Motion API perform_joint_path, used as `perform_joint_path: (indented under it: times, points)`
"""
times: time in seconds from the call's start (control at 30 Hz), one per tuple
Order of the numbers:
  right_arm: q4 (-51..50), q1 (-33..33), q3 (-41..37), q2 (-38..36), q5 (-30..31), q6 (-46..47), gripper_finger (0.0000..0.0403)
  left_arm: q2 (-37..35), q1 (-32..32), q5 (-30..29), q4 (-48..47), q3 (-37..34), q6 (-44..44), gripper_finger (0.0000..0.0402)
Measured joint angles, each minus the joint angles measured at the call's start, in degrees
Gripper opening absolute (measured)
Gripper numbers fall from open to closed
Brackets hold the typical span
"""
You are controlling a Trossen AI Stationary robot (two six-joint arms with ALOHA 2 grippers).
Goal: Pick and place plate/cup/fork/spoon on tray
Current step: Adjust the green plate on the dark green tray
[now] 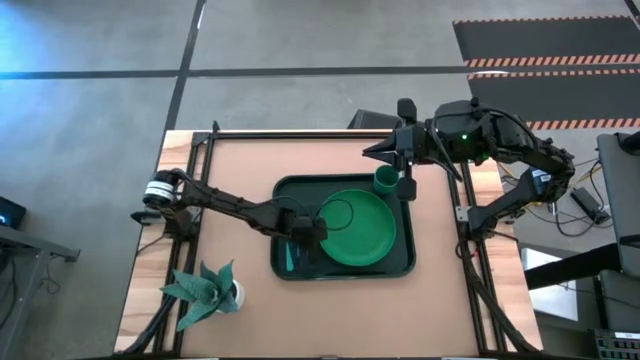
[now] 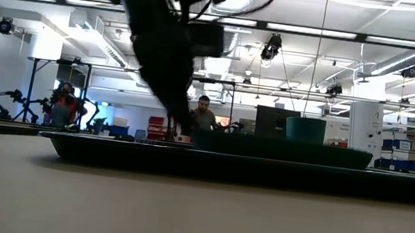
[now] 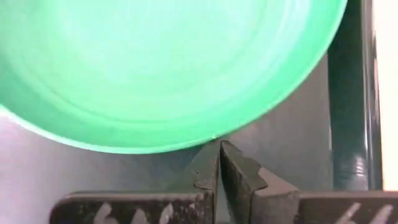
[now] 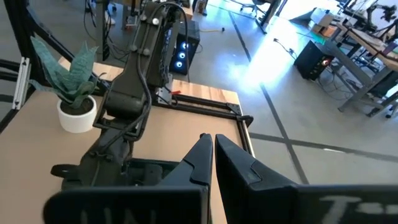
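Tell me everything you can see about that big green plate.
The plate is round, bright green and looks like smooth plastic, with a raised rim and faint rings across its flat middle. It lies flat and right way up inside the dark green tray, filling most of the tray's right part. Nothing rests on it. The cup stands by its far edge. The left tool, shut, sits low over the tray right at the plate's rim; whether it touches cannot be told.
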Motion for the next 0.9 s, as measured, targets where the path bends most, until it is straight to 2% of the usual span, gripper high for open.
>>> perform_joint_path:
  times: [0.1,0.37,0.73,0.9]
  points:
    - [-0.1,0.0,0.0,0.0,0.0,0.7,0.0008,-0.1,0.9,-1.8,0.8,2.7,4.7,0.0000]
    - [-0.1,0.0,0.0,0.0,0.0,2.0,0.0008,0.7,3.9,-1.6,2.2,5.3,7.6,0.0000]
    - [0.4,0.0,0.0,0.0,0.1,2.0,0.0008,5.7,7.2,4.6,8.4,4.8,7.9,0.0000]
    - [0.5,0.0,0.0,0.0,0.0,2.0,0.0008,8.4,7.4,5.5,9.7,5.2,7.7,0.0000]
